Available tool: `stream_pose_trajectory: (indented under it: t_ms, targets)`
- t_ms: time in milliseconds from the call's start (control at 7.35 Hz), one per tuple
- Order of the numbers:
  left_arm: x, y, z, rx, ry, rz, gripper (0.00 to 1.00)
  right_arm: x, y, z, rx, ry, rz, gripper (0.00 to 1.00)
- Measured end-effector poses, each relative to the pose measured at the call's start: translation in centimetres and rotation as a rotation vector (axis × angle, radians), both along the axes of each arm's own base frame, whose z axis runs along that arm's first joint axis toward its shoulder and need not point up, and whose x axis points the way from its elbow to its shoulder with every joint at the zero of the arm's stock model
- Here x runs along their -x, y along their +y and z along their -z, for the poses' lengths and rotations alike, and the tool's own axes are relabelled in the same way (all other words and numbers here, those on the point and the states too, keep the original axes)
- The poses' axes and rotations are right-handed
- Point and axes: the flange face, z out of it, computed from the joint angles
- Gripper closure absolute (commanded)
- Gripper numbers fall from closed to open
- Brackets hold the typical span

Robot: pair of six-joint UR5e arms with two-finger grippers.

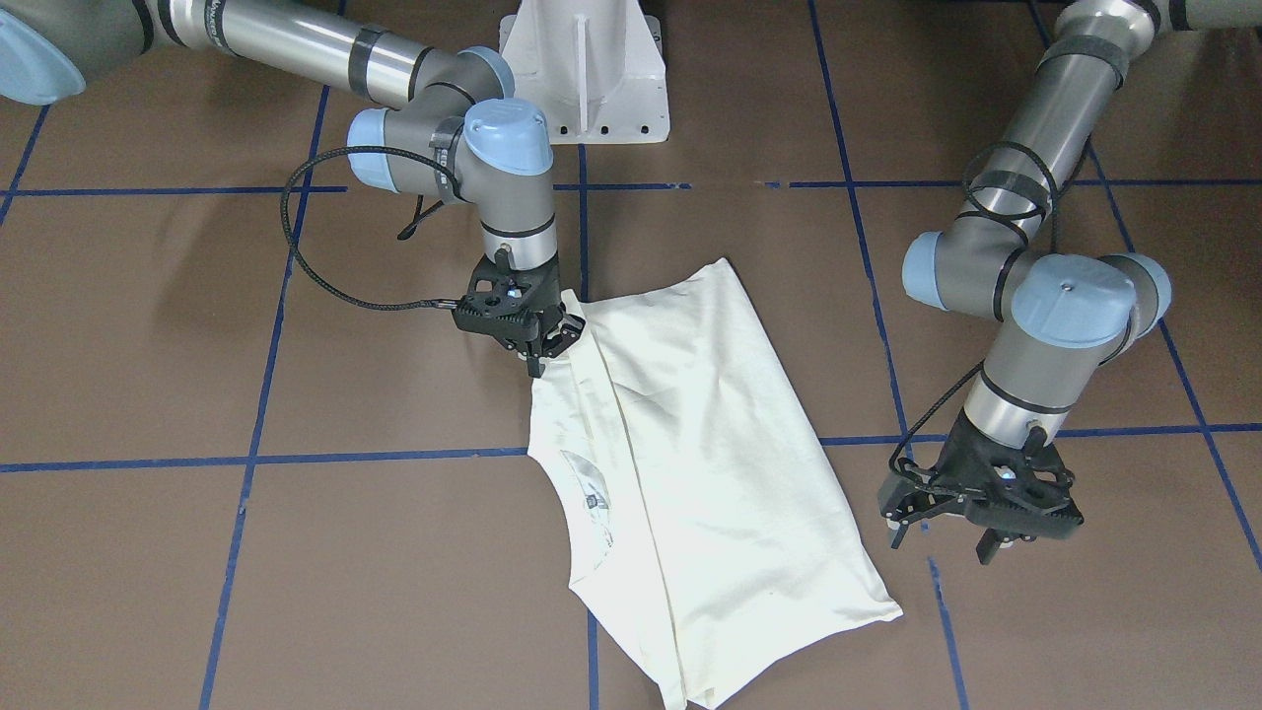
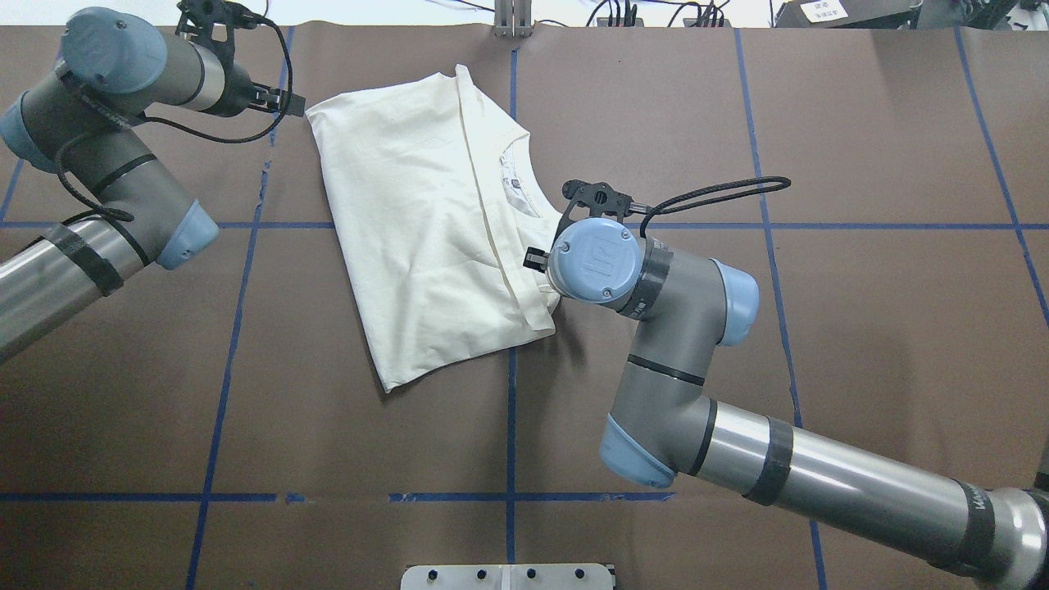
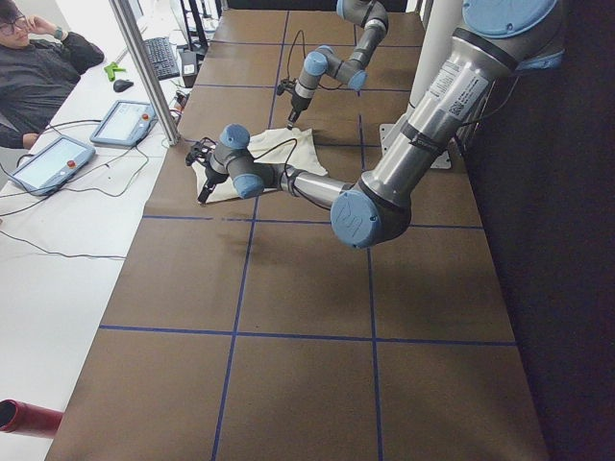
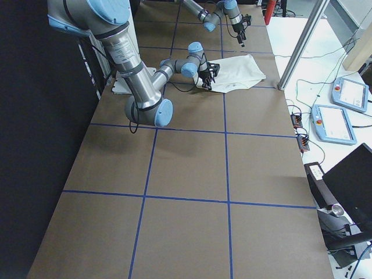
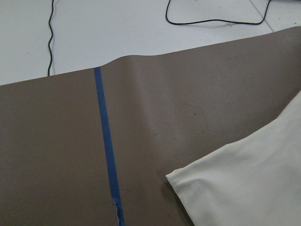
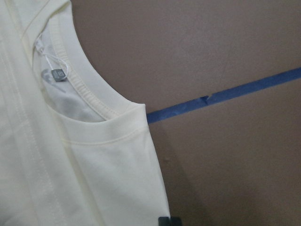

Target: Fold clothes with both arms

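Bright, even overhead light across all 6 views: soft, short shadows on the brown table (image 2: 574, 340), cream T-shirt (image 1: 690, 444) near overexposure, glare streaks along the right arm (image 1: 276, 44), right wrist view dimmer and slightly soft.

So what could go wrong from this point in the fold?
The right hand sits at the layered shoulder edge of the cream T-shirt; it may catch only one layer. The left hand is open, off the cloth; a one-sided pull could drag the already skewed shirt.
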Motion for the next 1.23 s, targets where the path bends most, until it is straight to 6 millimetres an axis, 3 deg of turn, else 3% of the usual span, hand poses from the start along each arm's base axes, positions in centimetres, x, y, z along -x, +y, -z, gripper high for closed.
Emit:
stream_pose_trajectory:
  t_ms: [136, 544, 681, 953, 1225]
  targets:
    - [0.0, 0.0, -0.1, 0.000, -0.001, -0.001, 0.00, -1.5, 1.7, -1.2, -0.010, -0.001, -0.002, 1.00]
    - [0.0, 0.0, -0.1, 0.000, -0.002, -0.001, 0.00, -2.8, 11.8, -3.8, -0.047, -0.014, -0.014, 1.00]
    - [0.0, 0.1, -0.1, 0.000, -0.001, -0.001, 0.00, -2.8, 14.0, -3.8, -0.058, -0.022, -0.013, 0.01]
    - [0.0, 0.1, 0.0, -0.001, 0.000, -0.001, 0.00, -2.6, 15.8, -4.1, -0.092, 0.002, 0.013, 0.00]
    - [0.0, 0.1, 0.0, -0.002, 0.001, -0.002, 0.00, -2.5, 16.2, -3.6, -0.218, 0.077, 0.136, 0.00]
